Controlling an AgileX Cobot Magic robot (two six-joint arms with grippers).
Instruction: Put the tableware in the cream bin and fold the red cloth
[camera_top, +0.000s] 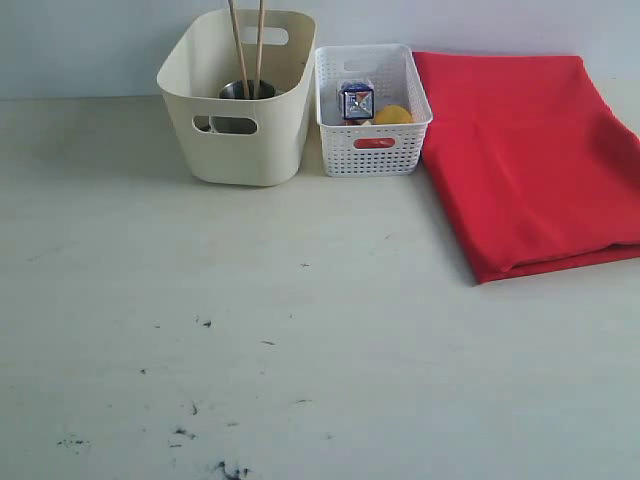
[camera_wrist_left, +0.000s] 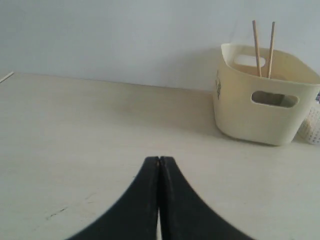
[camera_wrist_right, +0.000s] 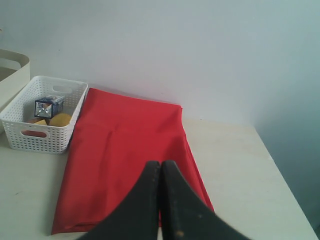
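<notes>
On the table (camera_top: 300, 330), chopsticks (camera_top: 247, 45) and cup (camera_top: 245, 92) were seen in the bin (camera_top: 250, 150), cloth (camera_top: 530, 150) folded, left gripper (camera_wrist_left: 159, 162) and right gripper (camera_wrist_right: 160, 165) closed, empty.

It looks like a lab test station staged with home goods: a pale, scuffed surface (camera_top: 300, 330) flecked with dark marks meets a plain light wall (camera_top: 80, 40), and a cream bin (camera_top: 250, 160), white lattice basket (camera_top: 345, 152) and folded red cloth (camera_top: 530, 150) sit lined along the back.
</notes>
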